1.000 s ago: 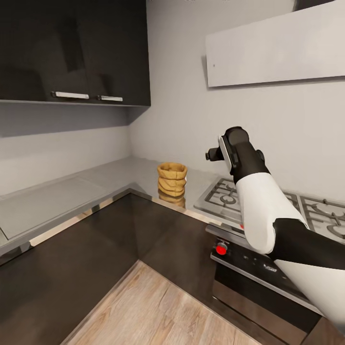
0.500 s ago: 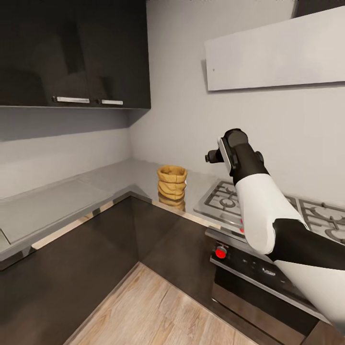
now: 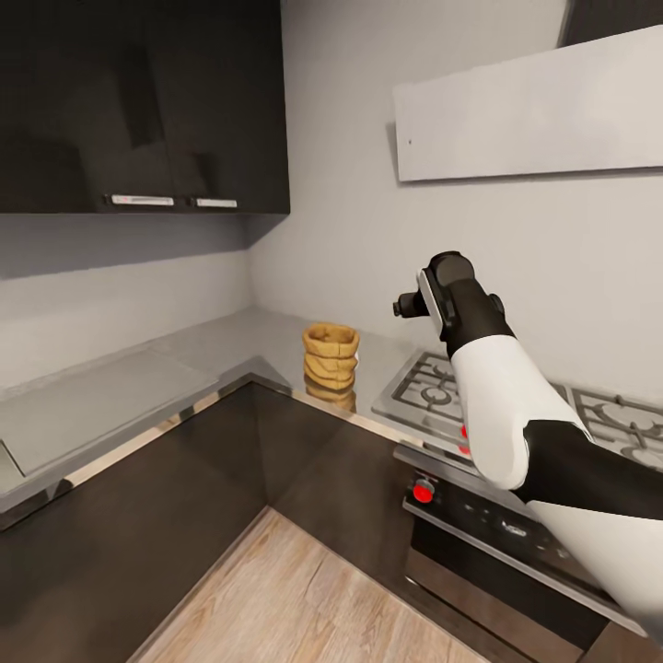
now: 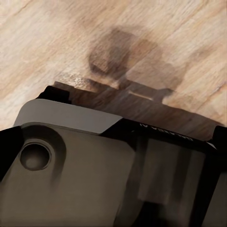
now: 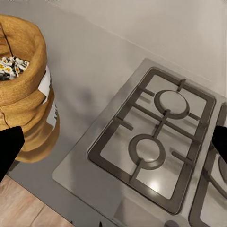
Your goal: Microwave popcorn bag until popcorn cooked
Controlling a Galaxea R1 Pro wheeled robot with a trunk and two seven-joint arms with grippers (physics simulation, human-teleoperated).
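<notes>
The popcorn bag (image 3: 331,354), a squat tan crumpled sack with a rolled rim, stands on the grey countertop (image 3: 230,336) near the inner corner, just left of the gas hob (image 3: 431,387). In the right wrist view the popcorn bag (image 5: 23,90) is open-topped with pale kernels inside, beside the hob (image 5: 156,142). My right gripper (image 3: 403,302) hangs raised over the hob's left side, to the right of the bag and apart from it. Its dark fingertips (image 5: 8,149) stand wide, so it is open and empty. The left gripper (image 4: 113,142) is open over the wood floor. The microwave is out of view.
Dark wall cabinets (image 3: 138,101) hang over the counter's left run, and a white slanted hood (image 3: 525,101) hangs above the hob. A black oven front with a red knob (image 3: 423,493) sits under the hob. Light wood floor (image 3: 304,599) lies in front of the dark base cabinets.
The whole picture has slid down a little, so the camera has moved. The bag stays in place on the counter and the right arm keeps its raised pose.
</notes>
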